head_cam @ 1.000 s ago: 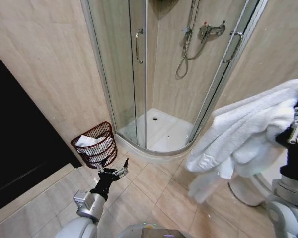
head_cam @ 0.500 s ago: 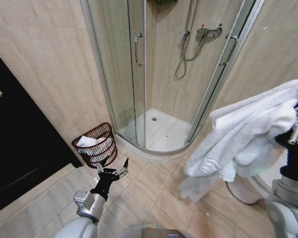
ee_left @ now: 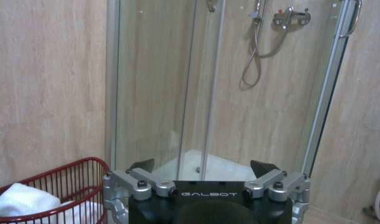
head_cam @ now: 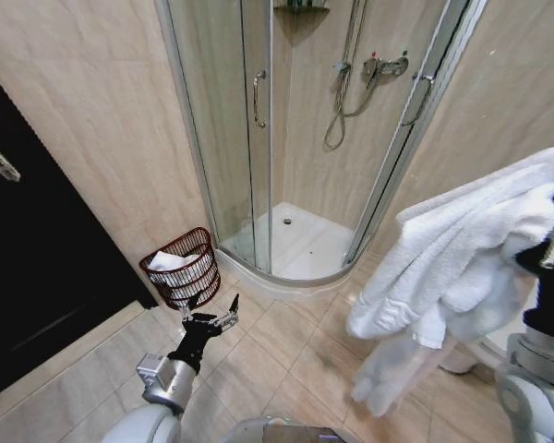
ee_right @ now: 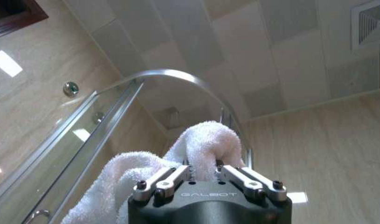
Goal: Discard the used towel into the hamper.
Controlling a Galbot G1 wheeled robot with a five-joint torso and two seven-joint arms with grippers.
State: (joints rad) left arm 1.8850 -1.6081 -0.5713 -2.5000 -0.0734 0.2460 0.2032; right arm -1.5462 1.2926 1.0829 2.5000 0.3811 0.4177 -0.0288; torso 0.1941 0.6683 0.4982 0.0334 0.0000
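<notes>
A big white towel (head_cam: 457,258) hangs in folds from my right gripper (ee_right: 206,171), held high at the right of the head view; its tail dangles toward the floor. The fingers are shut on a bunched fold of the towel (ee_right: 206,142). The hamper (head_cam: 180,268), a small reddish-brown wire basket, stands on the floor against the tiled wall left of the shower, with white cloth inside it. My left gripper (head_cam: 210,309) is held low just in front of the hamper, open and empty. In the left wrist view the hamper (ee_left: 59,179) sits beside the open left gripper (ee_left: 202,167).
A curved glass shower cabin (head_cam: 286,138) with a white tray fills the corner ahead. A dark door (head_cam: 37,277) is on the left wall. Beige floor tiles (head_cam: 286,360) lie between me and the hamper. A white fixture sits low behind the towel at the right.
The whole head view has shifted slightly, so the camera has moved. The towel's lower tail has swung and hangs lower at the right. Both grippers keep their states.
</notes>
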